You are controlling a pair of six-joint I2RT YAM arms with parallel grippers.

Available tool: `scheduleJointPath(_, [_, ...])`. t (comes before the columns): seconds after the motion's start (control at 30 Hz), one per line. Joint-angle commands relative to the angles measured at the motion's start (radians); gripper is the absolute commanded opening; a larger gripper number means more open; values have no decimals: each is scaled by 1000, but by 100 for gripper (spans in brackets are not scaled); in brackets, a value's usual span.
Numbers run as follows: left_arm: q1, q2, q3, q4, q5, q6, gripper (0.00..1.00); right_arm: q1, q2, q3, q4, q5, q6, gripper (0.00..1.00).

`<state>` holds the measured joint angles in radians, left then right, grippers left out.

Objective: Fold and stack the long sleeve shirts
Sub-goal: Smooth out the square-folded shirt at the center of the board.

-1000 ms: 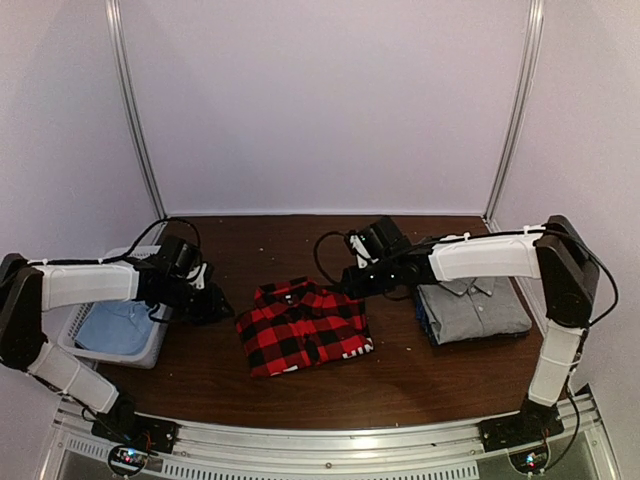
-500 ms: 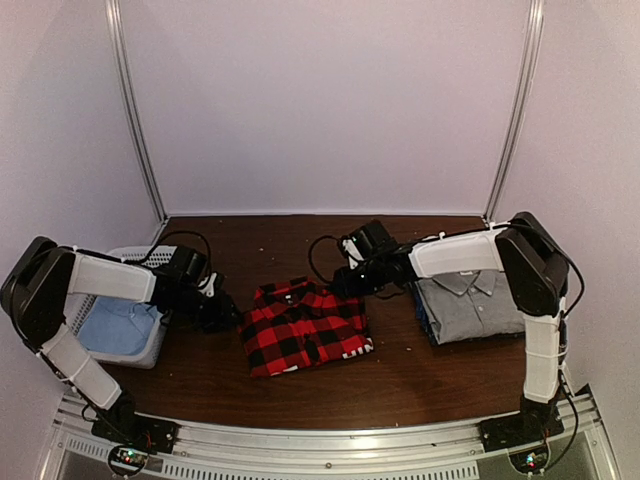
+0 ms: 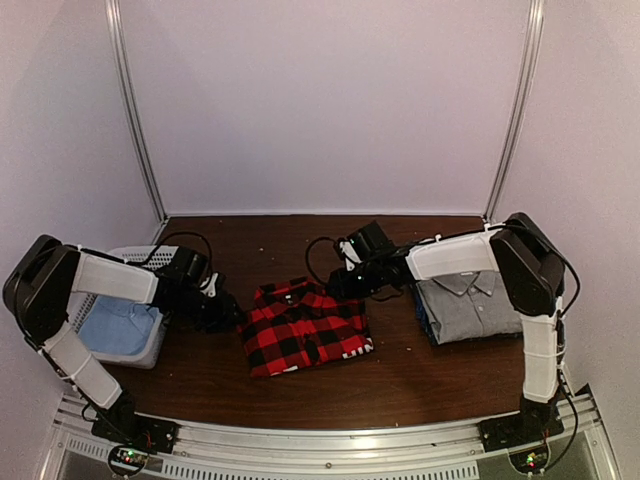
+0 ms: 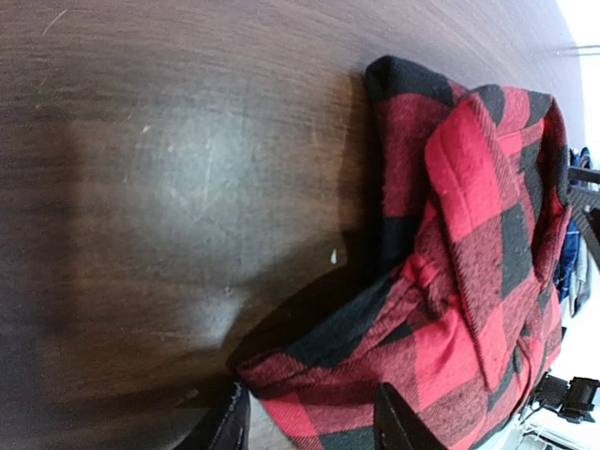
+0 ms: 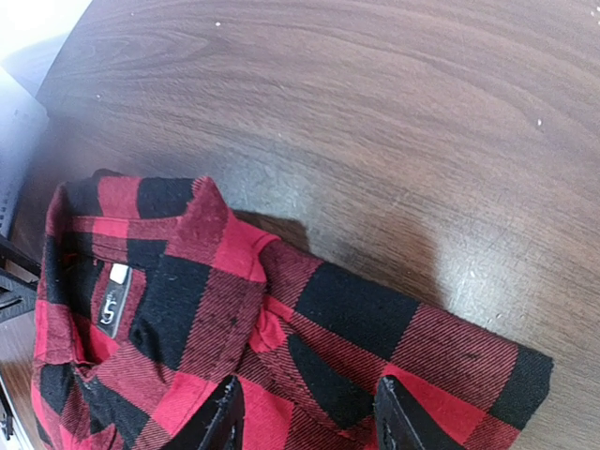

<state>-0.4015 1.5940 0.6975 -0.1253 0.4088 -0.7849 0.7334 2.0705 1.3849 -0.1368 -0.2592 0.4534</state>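
The red-and-black check flannel shirt (image 3: 305, 325) lies folded at the table's middle, collar to the back. The grey button-up shirt (image 3: 472, 305) lies folded at the right. My left gripper (image 3: 222, 315) is low at the flannel's left edge. In the left wrist view the gripper (image 4: 309, 427) is open, its fingers (image 4: 230, 427) straddling the flannel's (image 4: 469, 281) edge corner. My right gripper (image 3: 340, 285) is at the flannel's back right corner. In the right wrist view it (image 5: 309, 417) is open, its fingers wide apart over the flannel (image 5: 234, 319) beside the collar.
A white basket (image 3: 95, 355) holding light blue cloth (image 3: 115, 328) stands at the left edge, just behind my left arm. Bare brown table (image 3: 420, 380) shows in front of the shirts and behind them. Metal posts stand at the back corners.
My left gripper has moved right and down to the flannel's left edge. My right gripper has shifted slightly left over the flannel's back corner. The shirts have not moved.
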Motion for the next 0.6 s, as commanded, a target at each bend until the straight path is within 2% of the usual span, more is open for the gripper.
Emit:
scheduleJointPath(0.0, [5,38,-3,60,16,-19,45,7,26,6,14,-1,22,49])
scheduleJointPath(0.17, [-7,56,24,71,27,-25,38,8,24,2,11,5,31,48])
scheduleJointPath(0.27, [-14,65,33,78,36,-28,28,13,22,4,11,1,36,45])
scheduleJointPath(0.47, [-23,60,53,79,50,-21,10,24,9,3,9,-2,38,21])
scheduleJointPath(0.57, [-26,57,70,75,60,-10,2,27,-8,-2,7,3,38,13])
